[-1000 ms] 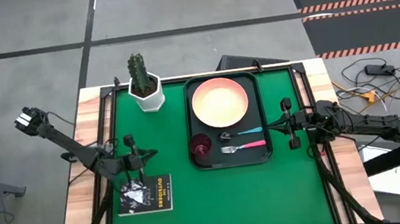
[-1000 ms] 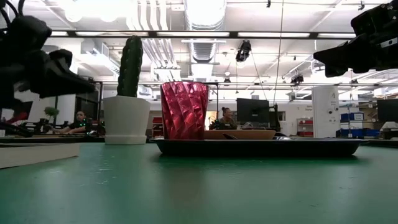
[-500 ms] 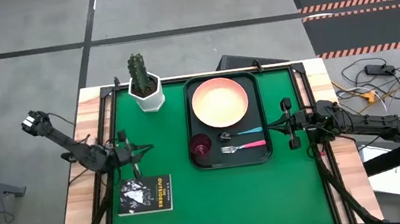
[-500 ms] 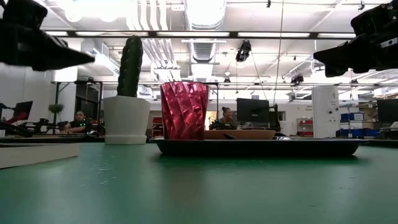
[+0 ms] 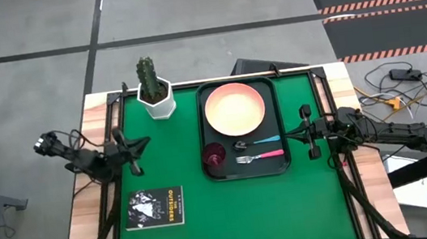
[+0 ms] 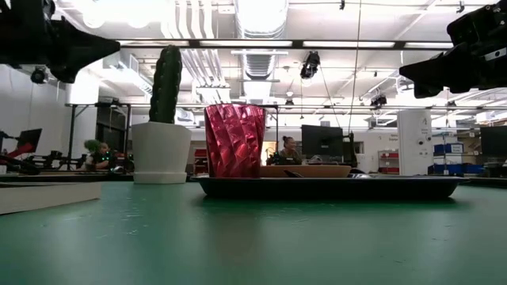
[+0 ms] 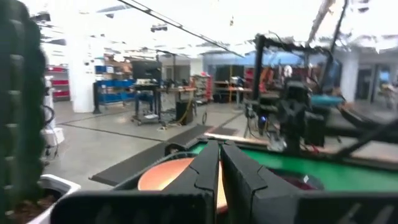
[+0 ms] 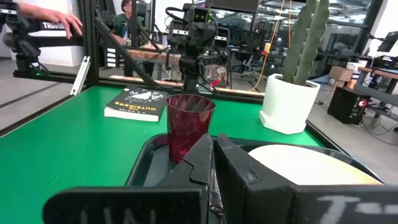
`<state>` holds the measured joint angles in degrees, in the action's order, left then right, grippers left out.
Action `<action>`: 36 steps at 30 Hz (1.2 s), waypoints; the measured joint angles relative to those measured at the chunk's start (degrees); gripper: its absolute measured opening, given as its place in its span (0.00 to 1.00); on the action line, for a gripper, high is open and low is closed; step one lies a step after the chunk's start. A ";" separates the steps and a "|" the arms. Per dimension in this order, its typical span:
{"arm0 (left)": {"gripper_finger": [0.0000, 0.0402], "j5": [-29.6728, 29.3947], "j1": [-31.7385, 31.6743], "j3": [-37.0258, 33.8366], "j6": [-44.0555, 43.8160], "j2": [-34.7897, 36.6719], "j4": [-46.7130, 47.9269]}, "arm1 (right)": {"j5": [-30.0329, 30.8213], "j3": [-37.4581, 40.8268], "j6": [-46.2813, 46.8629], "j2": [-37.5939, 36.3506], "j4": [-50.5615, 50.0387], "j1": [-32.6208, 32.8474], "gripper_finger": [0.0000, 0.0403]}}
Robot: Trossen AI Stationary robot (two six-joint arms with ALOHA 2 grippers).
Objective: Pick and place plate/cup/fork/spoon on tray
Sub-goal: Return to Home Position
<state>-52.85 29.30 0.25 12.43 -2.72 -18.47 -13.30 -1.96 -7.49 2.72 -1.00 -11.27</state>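
Overhead view: tray (image 5: 203,129) is sitting on the green table (image 5: 233,215), toward the far right part, w/ all four task items lying inside its rim. Plate (image 5: 235,107) is occupying the far half of the tray; cup (image 5: 214,154) is standing upright in the near-left corner; spoon (image 5: 259,141) is lying just nearside of the plate, blue handle pointing right; fork (image 5: 260,156) is lying parallel just beside it, nearer the front rim, pink-red handle also pointing right. Left gripper (image 5: 129,149) is hovering over the table's left edge, well apart from the tray, between the cactus pot (image 5: 157,100) at the far side and the black book (image 5: 156,207) at the near side; its fingers (image 7: 239,176) are pressing together w/ nothing between them. Right gripper (image 5: 308,132) is hanging at the table's right side, just beside the tray's right rim; its fingers (image 8: 233,165) are likewise closed tight, gripping nothing. Low view: cup (image 6: 234,140) is rising above the tray rim (image 6: 333,187), w/ the plate (image 6: 306,170) showing as a thin orange band behind it and the cactus pot (image 6: 161,152) to the left. Right wrist view: cup (image 8: 189,125), plate (image 8: 311,163), book (image 8: 138,104) and pot (image 8: 288,103) are all showing across the green surface.
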 joint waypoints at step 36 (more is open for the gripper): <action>0.00 40.17 -30.08 -0.02 -4.39 2.71 15.58 | -0.15 -0.39 0.00 0.02 -0.30 -0.01 0.02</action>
<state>-12.68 -0.78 0.23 8.03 -0.01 -2.89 -13.45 -2.35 -7.49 2.74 -1.30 -11.28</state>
